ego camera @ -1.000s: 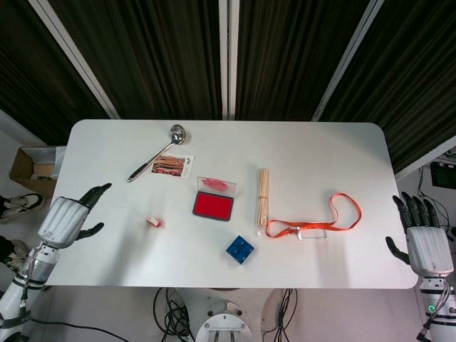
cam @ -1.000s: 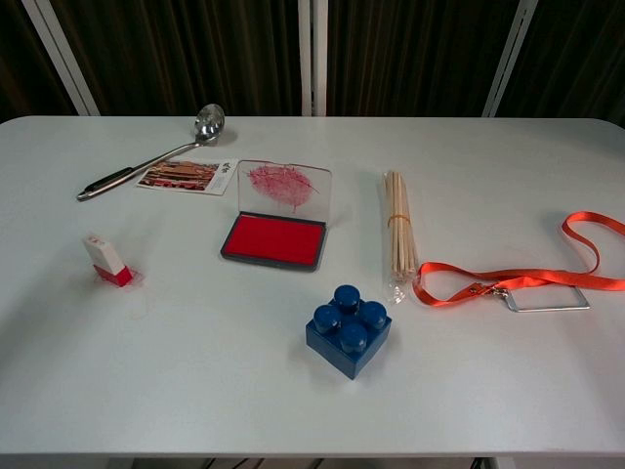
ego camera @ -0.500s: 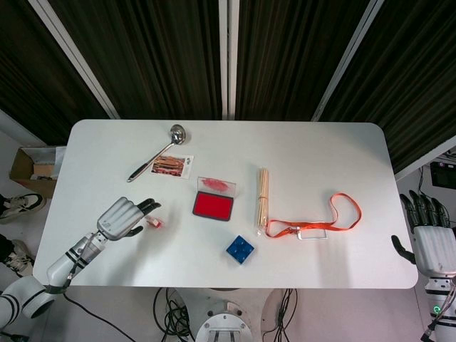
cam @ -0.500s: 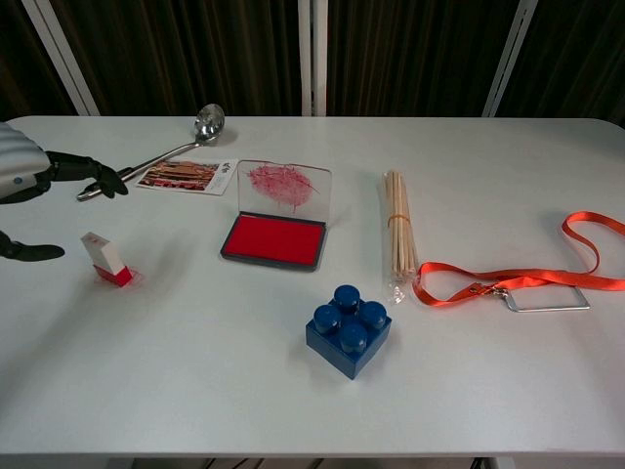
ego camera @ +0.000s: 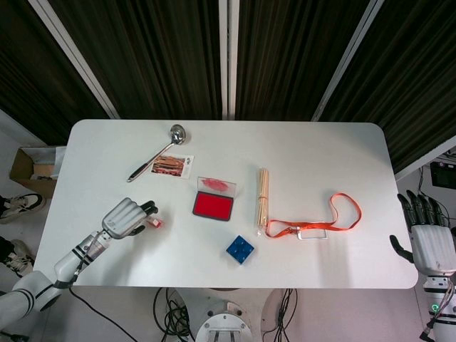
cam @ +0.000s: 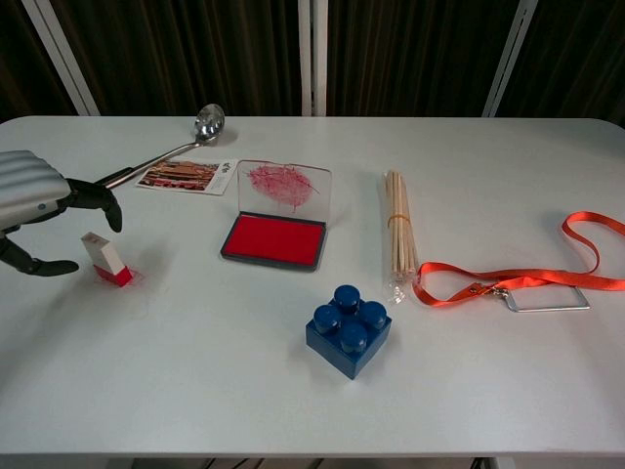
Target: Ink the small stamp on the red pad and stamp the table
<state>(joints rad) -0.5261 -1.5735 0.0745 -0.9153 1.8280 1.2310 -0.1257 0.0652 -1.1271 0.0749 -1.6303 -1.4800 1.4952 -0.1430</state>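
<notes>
Reaching in from the near left, the left hand (cam: pixel 39 200) hovers over the small stamp (cam: pixel 106 259) with fingers spread and thumb low beside it, grasping nothing as yet, apparently shaped to close around the body; the stamp stands tilted on the table (cam: pixel 195 391), left of the red pad (cam: pixel 274 238), whose lid is propped open at the far edge so the ink lies exposed; the right hand (ego camera: pixel 432 244) waits released, off the near right corner, well apart from everything. One stamp and one pad; also one ladle (cam: pixel 156 156), one photo card (cam: pixel 186 177), one bundle of sticks (cam: pixel 398 233), one blue brick (cam: pixel 349 329) and one orange lanyard (cam: pixel 527 278).
</notes>
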